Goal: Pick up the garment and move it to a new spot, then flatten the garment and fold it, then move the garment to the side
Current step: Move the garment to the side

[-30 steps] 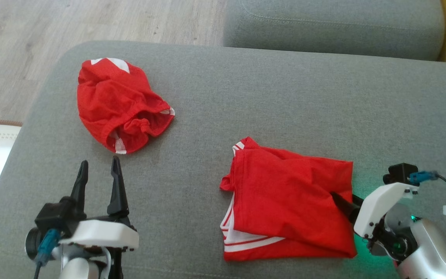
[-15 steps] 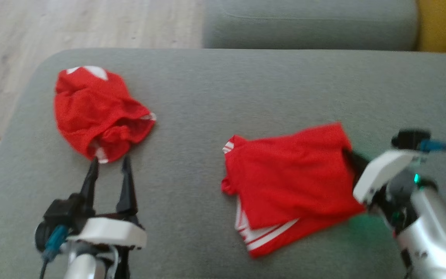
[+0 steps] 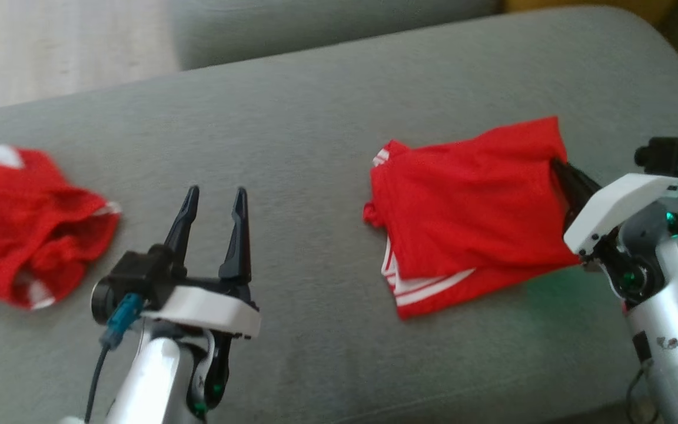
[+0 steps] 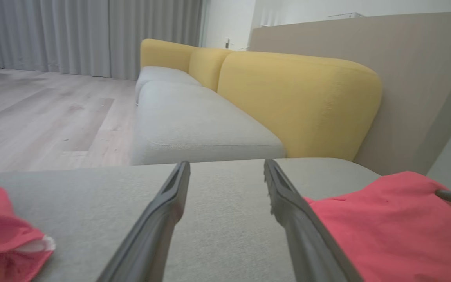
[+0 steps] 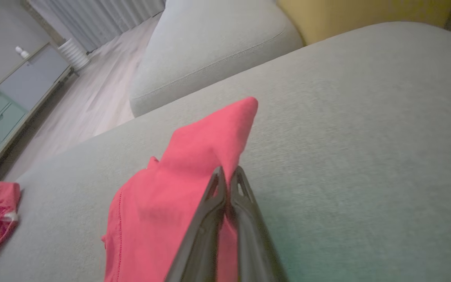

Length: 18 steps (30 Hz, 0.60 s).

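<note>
A folded red garment (image 3: pixel 468 206) with white stripes lies on the grey cushion (image 3: pixel 315 135) at centre right. My right gripper (image 3: pixel 555 166) is shut on its right edge, and in the right wrist view the closed right gripper (image 5: pixel 227 171) pinches the cloth, with a corner of the garment (image 5: pixel 194 164) raised above the fingers. My left gripper (image 3: pixel 215 191) stands open over bare cushion, left of the garment, with nothing between its fingers. In the left wrist view the left gripper (image 4: pixel 225 164) has the garment (image 4: pixel 378 219) to its right.
A second, crumpled red garment (image 3: pixel 21 224) lies at the cushion's left end. Behind the cushion are another grey seat (image 4: pixel 194 125), a yellow backrest (image 4: pixel 300 94) and wood floor (image 3: pixel 50 47). The cushion's rounded right edge (image 3: pixel 668 53) is near my right arm.
My right gripper has shut on the folded garment's right edge and dragged it rightward, away from the crumpled garment. The camera has swung right. The left gripper stays open.
</note>
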### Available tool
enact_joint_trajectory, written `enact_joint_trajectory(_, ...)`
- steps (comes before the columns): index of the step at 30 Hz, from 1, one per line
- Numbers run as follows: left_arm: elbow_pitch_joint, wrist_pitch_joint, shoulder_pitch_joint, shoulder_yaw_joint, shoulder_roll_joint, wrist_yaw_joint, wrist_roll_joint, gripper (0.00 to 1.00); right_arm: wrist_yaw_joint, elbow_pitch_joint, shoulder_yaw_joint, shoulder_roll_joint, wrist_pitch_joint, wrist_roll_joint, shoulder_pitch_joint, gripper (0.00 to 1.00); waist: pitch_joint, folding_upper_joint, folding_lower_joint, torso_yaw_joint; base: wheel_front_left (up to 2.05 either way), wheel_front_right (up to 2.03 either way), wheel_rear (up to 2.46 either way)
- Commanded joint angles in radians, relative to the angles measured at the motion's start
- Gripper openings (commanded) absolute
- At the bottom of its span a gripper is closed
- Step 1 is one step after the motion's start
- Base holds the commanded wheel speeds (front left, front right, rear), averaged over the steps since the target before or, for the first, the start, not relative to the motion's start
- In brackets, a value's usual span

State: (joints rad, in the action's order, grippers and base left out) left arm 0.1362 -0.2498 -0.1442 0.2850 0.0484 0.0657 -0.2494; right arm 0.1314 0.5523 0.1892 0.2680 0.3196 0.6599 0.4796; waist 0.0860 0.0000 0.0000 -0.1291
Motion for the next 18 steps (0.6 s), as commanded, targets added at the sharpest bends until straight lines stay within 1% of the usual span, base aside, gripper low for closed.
enact_joint_trajectory(1,-0.025,-0.012,-0.06,-0.022,0.002,0.003,0.0,1.0,-0.001,-0.035,0.012,0.013,-0.022,0.008,0.051,0.0,0.038,0.0,0.0,-0.077,0.0,0.0,0.0)
enact_joint_trajectory(6,-0.012,-0.012,-0.087,-0.006,0.002,0.007,0.009,1.0,-0.001,-0.045,0.03,0.014,-0.049,0.033,0.057,0.0,0.062,0.0,0.0,-0.142,0.0,0.0,0.0)
enact_joint_trajectory(11,-0.013,-0.012,-0.112,-0.01,0.002,0.013,0.031,1.0,-0.001,-0.059,0.075,0.043,-0.067,0.062,0.089,0.0,0.11,0.0,0.0,-0.157,0.0,0.0,0.0)
enact_joint_trajectory(14,-0.009,-0.012,-0.138,-0.012,0.002,0.011,0.053,1.0,-0.001,-0.076,0.135,0.089,-0.081,0.087,0.146,0.0,0.165,0.0,0.0,-0.144,0.0,0.0,0.0)
enact_joint_trajectory(18,-0.004,-0.012,-0.18,-0.008,0.005,0.011,0.085,1.0,-0.001,-0.051,0.199,0.168,-0.097,0.148,0.25,0.0,0.255,0.0,0.0,-0.115,0.0,0.0,0.0)
